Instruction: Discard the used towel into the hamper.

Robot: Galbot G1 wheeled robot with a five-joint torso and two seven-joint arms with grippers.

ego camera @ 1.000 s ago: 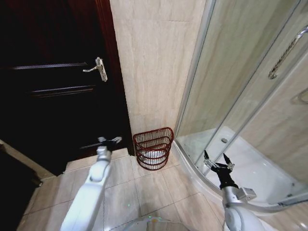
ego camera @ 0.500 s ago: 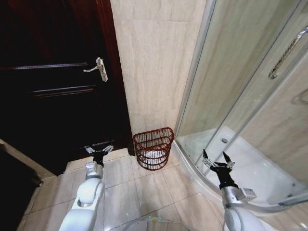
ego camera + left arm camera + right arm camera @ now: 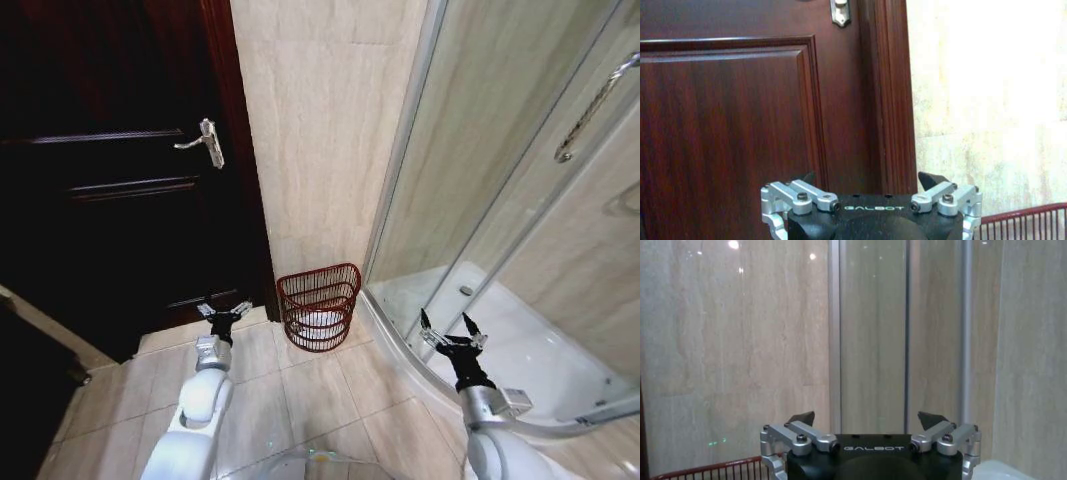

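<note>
Now left gripper (image 3: pixel 226 310) has edged closer to hamper (image 3: pixel 319 306).

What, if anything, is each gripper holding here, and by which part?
Nothing is held. The left gripper is open and empty near the hamper; the right gripper is open and empty by the shower.

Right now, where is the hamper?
In the head view the hamper stands on the tiled floor against the beige wall, between the dark wooden door on its left and the glass shower enclosure on its right.
</note>
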